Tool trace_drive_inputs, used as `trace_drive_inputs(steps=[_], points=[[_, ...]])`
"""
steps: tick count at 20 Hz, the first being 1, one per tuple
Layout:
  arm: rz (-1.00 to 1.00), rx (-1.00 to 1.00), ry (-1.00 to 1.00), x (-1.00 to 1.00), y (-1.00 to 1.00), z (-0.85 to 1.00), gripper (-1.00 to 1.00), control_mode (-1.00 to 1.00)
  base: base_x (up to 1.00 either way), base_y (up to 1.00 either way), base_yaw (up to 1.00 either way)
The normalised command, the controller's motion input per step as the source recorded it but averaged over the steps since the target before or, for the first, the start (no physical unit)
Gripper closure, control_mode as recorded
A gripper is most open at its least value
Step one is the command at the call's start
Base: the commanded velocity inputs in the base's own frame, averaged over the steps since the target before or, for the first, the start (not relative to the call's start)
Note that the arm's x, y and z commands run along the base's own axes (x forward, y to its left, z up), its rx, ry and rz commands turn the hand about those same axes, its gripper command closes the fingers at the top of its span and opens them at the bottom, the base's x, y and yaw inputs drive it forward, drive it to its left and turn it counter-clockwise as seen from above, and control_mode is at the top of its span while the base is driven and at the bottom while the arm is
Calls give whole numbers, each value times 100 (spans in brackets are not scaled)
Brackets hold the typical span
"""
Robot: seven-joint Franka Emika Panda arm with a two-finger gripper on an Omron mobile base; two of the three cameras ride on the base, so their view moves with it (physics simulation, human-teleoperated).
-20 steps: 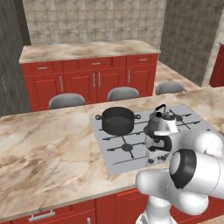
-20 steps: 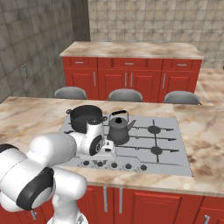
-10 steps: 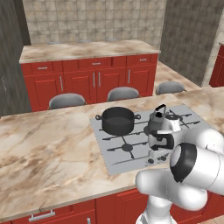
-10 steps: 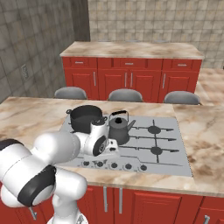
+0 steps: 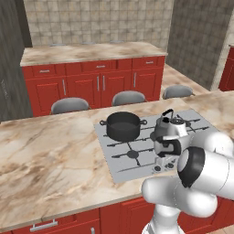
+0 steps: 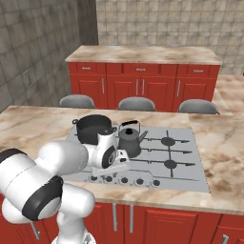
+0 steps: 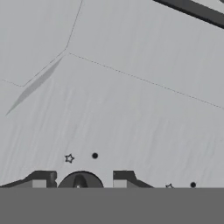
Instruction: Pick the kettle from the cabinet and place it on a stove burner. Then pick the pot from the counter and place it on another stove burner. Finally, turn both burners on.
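- Straddling a small round dark knob [image 7: 80, 180] on the flat light grey steel cooktop [image 7: 131, 100], with the two dark finger tips of the two-finger gripper [image 7: 80, 178] one on each side of it, seen from the hand view; jaws set just wider than the knob, pads not clearly touching, so no hold yet as far as can be told.
- Lying straight ahead of the hand and between the fingers, that knob; turning axis roughly in line with the hand's own axis, so a close and a wrist roll looks like the coming move.
- Sitting beyond the hand on the cooktop, the small dark grey metal kettle with its arched black handle [image 6: 131, 138] on one burner, just beside the wrist in the right base view.
- Resting next to the kettle and farther off to the hand's left, the squat round black pot with side loop handles [image 5: 123, 126], on another burner.
- Running along the cooktop's near edge, a row of further small knobs [image 6: 139, 181], close neighbours on both sides, leaving little room for sideways slip.
- Judging from both vessels placed: only the burner switching left.
- Keeping well apart from the near stone edge below, with free air above for lifting off.
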Motion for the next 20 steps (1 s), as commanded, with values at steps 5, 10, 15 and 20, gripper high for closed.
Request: trace_drive_inputs(steps=[5, 10, 15, 20], points=[[7, -5, -5, -67, 0, -34, 100, -100, 0, 0, 0], [2, 0, -2, -67, -3, -27, 100, -100, 0, 0, 0], [1, 0, 0, -58, 0, -33, 100, -100, 0, 0, 0], [0, -2, 1, -33, 0, -32, 100, -100, 0, 0, 0]])
